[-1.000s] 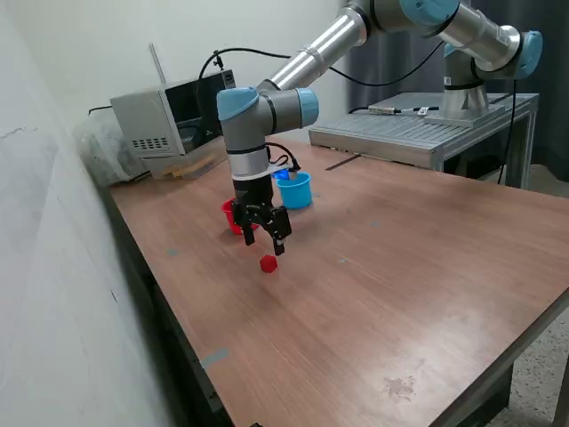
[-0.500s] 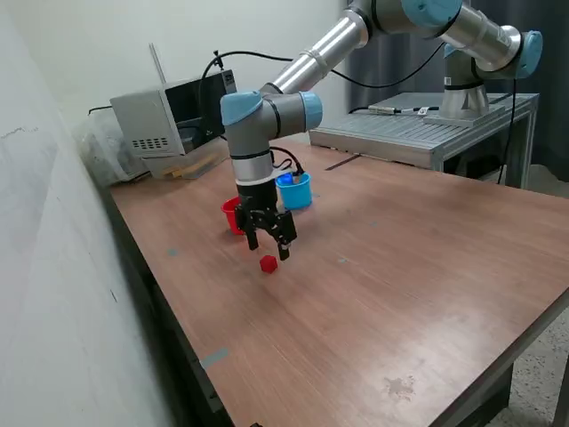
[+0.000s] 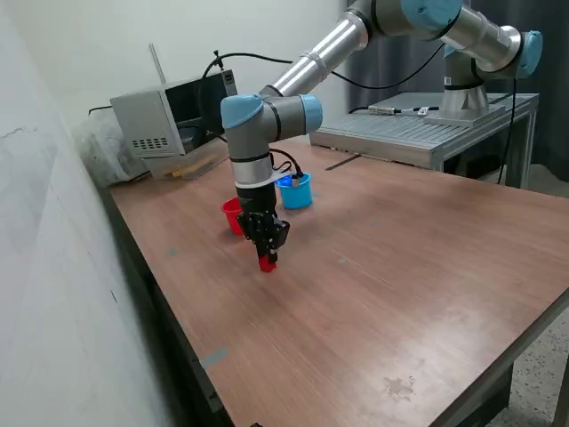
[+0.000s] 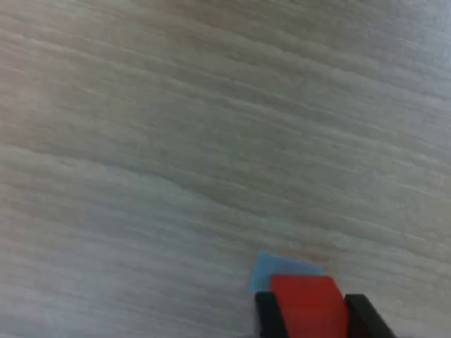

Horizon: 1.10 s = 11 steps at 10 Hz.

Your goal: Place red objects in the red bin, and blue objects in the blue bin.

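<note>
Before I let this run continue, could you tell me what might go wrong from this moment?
The claw has its fingers on both sides of the small red cube, but the cube shows only at the wrist view's edge, so a shallow grip might slip. The red plastic cup and light-blue plastic cup stand close together, so a misaimed drop is possible.

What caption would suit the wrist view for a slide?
Close over the wooden table, the gripper has its two black fingers on either side of a red cube.

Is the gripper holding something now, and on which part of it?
The gripper has a red cube between its fingers, on two opposite sides; the cube looks still down at the table.
</note>
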Available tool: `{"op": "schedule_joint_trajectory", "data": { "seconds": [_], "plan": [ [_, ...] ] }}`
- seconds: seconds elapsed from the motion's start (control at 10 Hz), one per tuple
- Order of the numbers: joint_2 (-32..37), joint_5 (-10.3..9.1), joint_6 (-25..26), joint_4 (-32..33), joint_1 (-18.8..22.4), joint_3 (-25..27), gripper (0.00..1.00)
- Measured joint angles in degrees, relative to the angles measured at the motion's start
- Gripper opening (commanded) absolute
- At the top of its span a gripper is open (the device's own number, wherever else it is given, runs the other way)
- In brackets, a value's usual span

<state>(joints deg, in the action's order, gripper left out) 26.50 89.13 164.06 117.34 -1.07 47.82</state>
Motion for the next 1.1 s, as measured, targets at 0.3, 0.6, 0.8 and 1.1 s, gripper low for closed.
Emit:
{"op": "schedule_joint_trajectory", "data": {
  "seconds": [0.3,0.6,0.8,1.1],
  "plan": [
    [1.16,0.72,1.79,-0.06,0.11,-0.39,0.00],
    [6.68,3.81,5.91,-1.60,-0.18,0.17,0.00],
    [9.82,7.44,8.17,-5.11,-1.10,1.39,0.00],
    [11.49,11.34,10.37,-7.99,-5.45,3.37,0.00]
  ]
}}
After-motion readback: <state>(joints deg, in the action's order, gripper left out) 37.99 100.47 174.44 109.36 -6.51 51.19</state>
